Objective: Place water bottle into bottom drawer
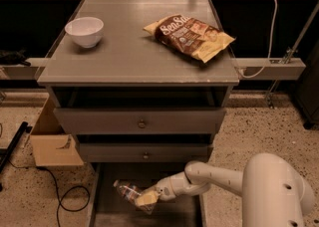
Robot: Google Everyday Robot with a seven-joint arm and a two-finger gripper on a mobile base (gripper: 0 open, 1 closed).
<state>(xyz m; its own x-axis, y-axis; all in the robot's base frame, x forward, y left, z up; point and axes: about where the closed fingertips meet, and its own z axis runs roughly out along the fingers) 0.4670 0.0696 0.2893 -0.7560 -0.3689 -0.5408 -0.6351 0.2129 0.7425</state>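
Centrally, a boxy grey table with three drawers fills the view, its flat top carrying two things. Next in size, the robot's smooth white arm reaches in from the lower right, low to the floor, and ends over the pulled-out bottom drawer, a wide shallow grey tray with a flat floor and low sides. Above it, the two upper grey drawers with small round knobs stand slightly pulled out.

On the right half of the tabletop lies a crumpled brown-and-yellow snack bag, set at an angle. A tan cardboard box sits on the speckled floor just beside the table's left side. A small round white bowl stands upright near the tabletop's left back corner, well apart from the bag.

Within the bottom drawer's outline, the small clear ribbed plastic water bottle is held tilted, its cap end pointing up and to the left. The claw, with its pale yellow pads, is closed around the bottle's lower end. Whether the bottle touches the drawer floor cannot be told.
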